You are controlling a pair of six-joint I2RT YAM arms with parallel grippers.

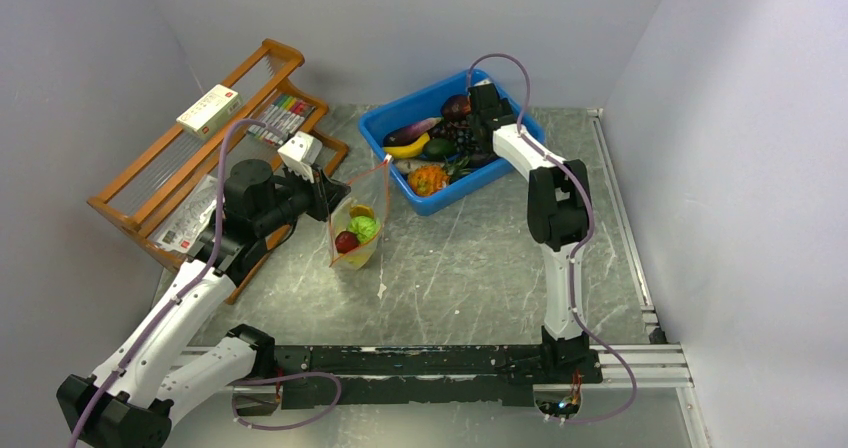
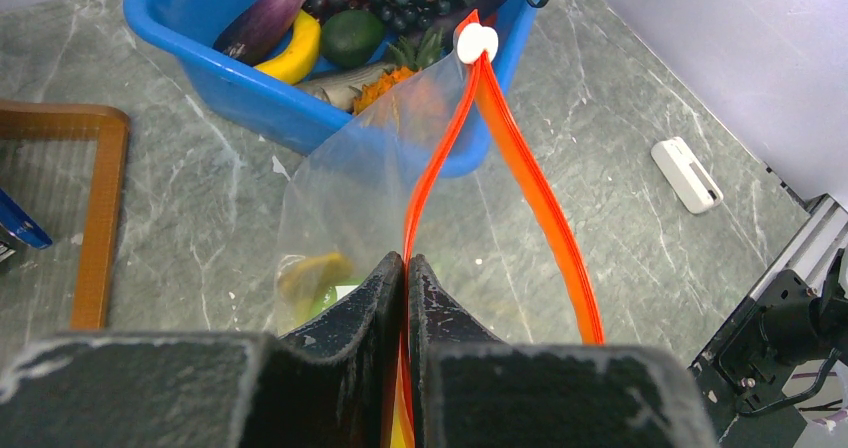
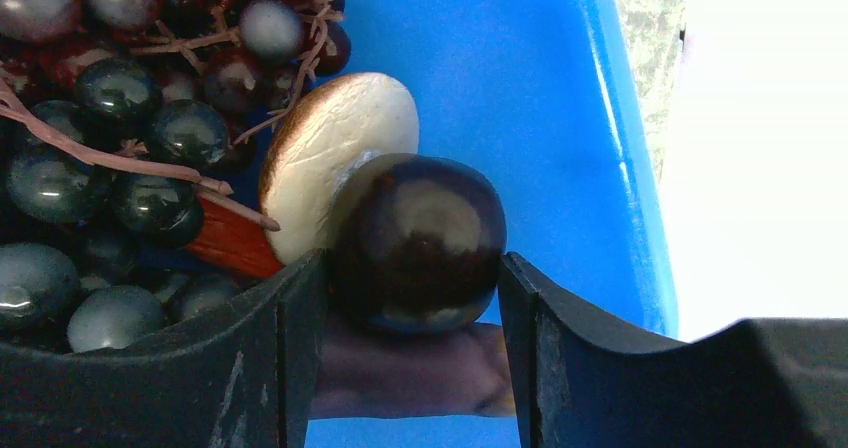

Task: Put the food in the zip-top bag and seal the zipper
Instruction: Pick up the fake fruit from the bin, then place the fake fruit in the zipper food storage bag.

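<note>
The clear zip-top bag hangs open from my left gripper, with a red piece, a green ball and a yellow piece inside. In the left wrist view the left gripper is shut on one side of the red-orange zipper; the white slider is at the far end. My right gripper is down in the blue bin. In the right wrist view it is closed on a dark round fruit, beside a grape cluster and a cream mushroom cap.
The bin holds a banana, an eggplant, a green fruit and an orange piece. A wooden rack with a white box stands at the left. A small white object lies on the table.
</note>
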